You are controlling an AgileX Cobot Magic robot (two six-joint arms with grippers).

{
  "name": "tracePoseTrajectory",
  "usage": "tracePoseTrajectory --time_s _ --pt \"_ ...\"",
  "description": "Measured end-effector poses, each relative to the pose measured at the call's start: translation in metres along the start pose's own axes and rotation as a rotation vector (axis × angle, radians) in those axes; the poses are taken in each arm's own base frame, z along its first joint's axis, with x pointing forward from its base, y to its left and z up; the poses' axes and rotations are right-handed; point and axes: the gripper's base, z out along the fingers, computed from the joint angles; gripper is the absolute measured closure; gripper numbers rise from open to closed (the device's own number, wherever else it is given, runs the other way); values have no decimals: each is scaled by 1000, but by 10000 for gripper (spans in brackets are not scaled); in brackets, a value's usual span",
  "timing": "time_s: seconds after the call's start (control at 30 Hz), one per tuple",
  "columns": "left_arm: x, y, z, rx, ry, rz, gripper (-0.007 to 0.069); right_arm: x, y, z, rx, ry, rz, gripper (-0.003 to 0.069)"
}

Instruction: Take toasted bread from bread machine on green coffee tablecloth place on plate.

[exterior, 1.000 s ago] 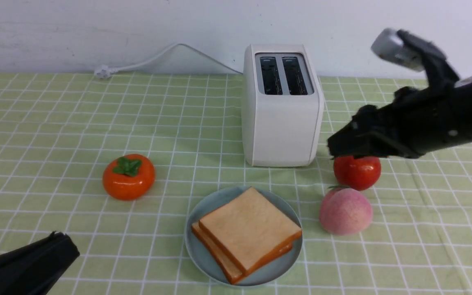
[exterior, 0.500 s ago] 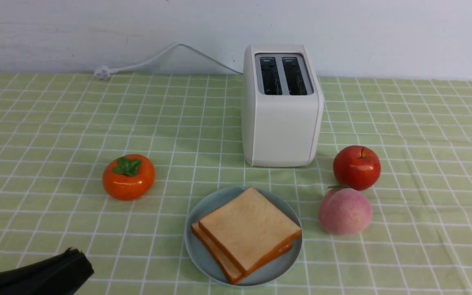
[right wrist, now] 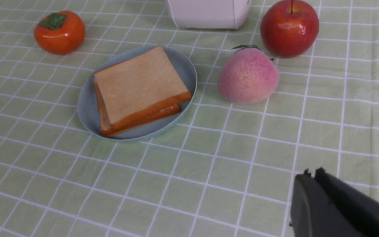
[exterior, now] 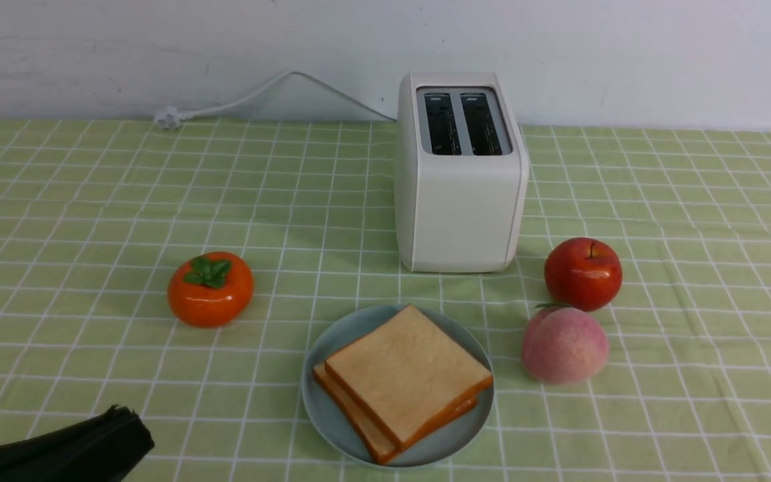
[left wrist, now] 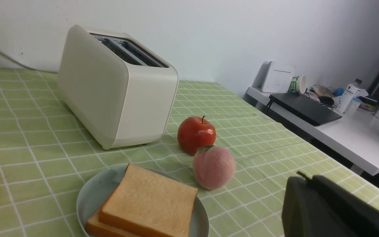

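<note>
Okay, I've got the toast [exterior: 405,371] in sight: two slices stacked flat on the plate [exterior: 331,415], the top one skewed a little so the lower slice's crust peeks out on the robot's left and near sides. The stack covers most of the plate, and only a crescent of blue-grey rim shows around it.

The plate sits on the cloth [exterior: 90,201], near the front of the table. Straight behind it, apart from it, stands the toaster [exterior: 459,201], upright, with its two dark slots facing up. Its cord [exterior: 258,94] runs along the wall towards the robot's left and ends in a plug [exterior: 167,118] lying on the cloth.

To the right of the plate is a peach [exterior: 564,345], with an apple [exterior: 583,273] just behind it. I can't tell if they touch. To the left of the plate, well apart, sits a persimmon [exterior: 209,289].

Now the arms. The left pincer [exterior: 132,428] pokes in at the near left corner, high over the cloth. From its wrist camera the jaws are pressed together, gripping nothing. The right pincer [right wrist: 311,172] is out of my front view. Its own camera shows it closed too, a thin seam between the fingers, hanging over bare cloth on the near right, clear of the peach.

Off the table's right edge there's a side table [left wrist: 350,144] with a laptop [left wrist: 304,107] on it.
</note>
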Motion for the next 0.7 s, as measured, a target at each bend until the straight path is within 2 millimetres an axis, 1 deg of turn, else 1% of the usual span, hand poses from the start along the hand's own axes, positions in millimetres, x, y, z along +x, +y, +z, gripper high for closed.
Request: tracePoseTrajectory --time_s 0.23,0.33,0.43,0.53,0.6,0.63,0.7 --pt "0 0 0 0 0 -1 616 1 -1 1 6 11 -4 640" --pt "0 0 0 0 0 -1 610 1 -5 1 48 4 -43 641" --pt "0 0 0 0 0 -2 606 8 -10 5 84 -25 -64 656" --pt "0 0 0 0 0 -3 606 33 -26 21 166 -170 -88 679" --pt "0 0 0 1 0 -3 606 62 -38 36 214 -247 -83 679" --pt "0 0 0 2 1 -3 606 69 -41 40 226 -278 -84 679" --pt "0 0 0 2 1 -3 606 94 -50 51 257 -302 -77 679"
